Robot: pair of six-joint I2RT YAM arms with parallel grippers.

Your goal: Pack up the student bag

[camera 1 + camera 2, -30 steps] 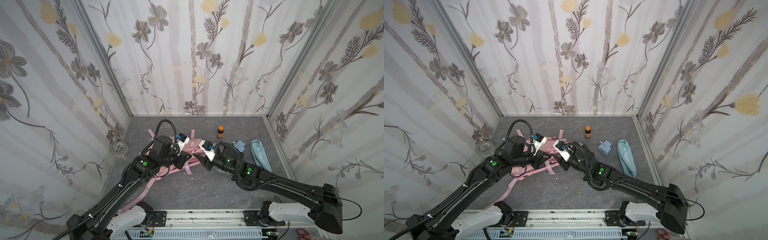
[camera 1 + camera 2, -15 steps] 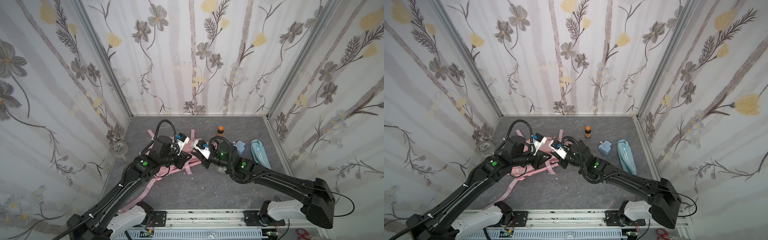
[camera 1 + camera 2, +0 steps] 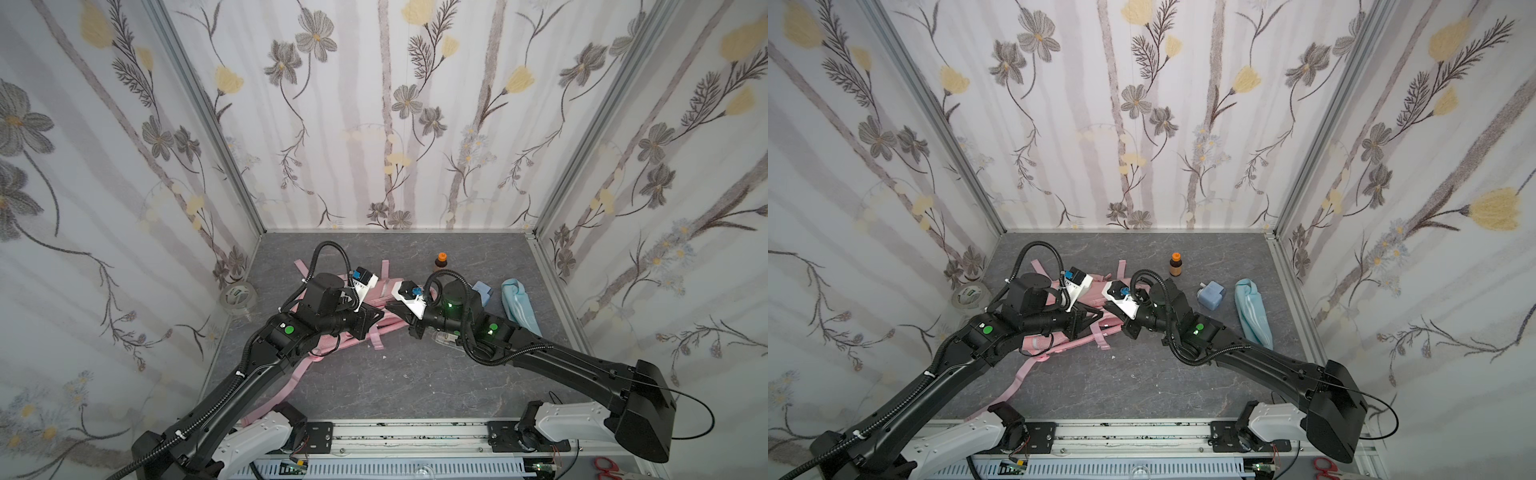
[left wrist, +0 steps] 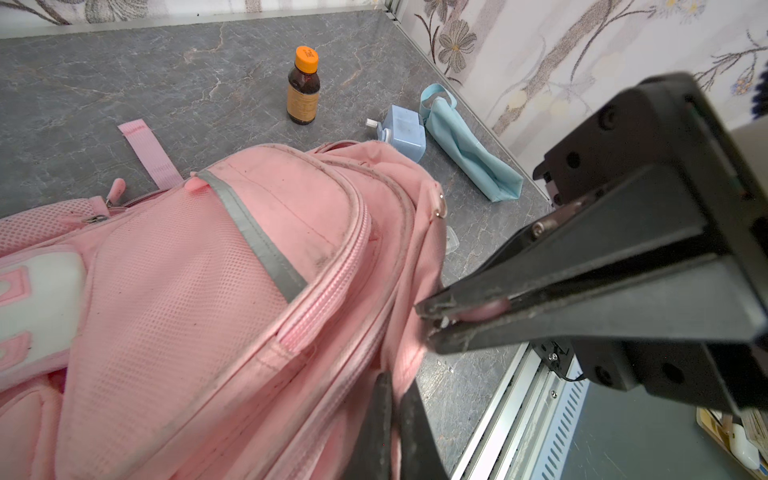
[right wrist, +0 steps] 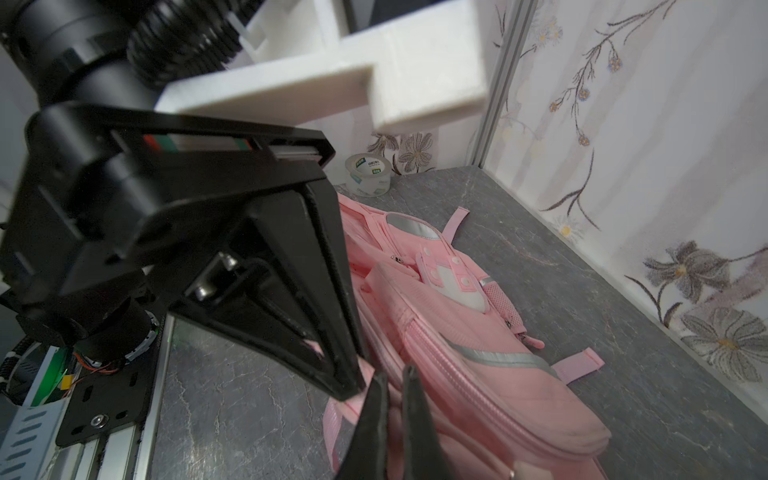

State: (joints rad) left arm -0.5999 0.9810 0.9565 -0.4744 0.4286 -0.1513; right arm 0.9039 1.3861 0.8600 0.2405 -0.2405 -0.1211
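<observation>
The pink student bag (image 4: 216,266) lies on the grey table, mostly hidden under both arms in both top views (image 3: 384,289) (image 3: 1038,343). My left gripper (image 4: 395,384) is shut on a fold of pink fabric at the bag's edge. My right gripper (image 5: 392,374) is shut on the same edge, right beside it. In the left wrist view the right gripper (image 4: 432,328) has pink fabric pinched between its fingers. Both grippers meet tip to tip over the bag in a top view, the left gripper (image 3: 376,316) and the right gripper (image 3: 391,309).
A brown bottle with an orange cap (image 3: 441,262) stands behind the bag. A small light-blue box (image 3: 1212,295) and a light-blue pouch (image 3: 1254,311) lie to the right, near the side wall. A tape roll (image 3: 971,297) sits at the left wall. Pink straps (image 3: 291,374) trail toward the front rail.
My right gripper has shut on the pink fabric at the bag's edge. The left gripper has stayed shut in place.
</observation>
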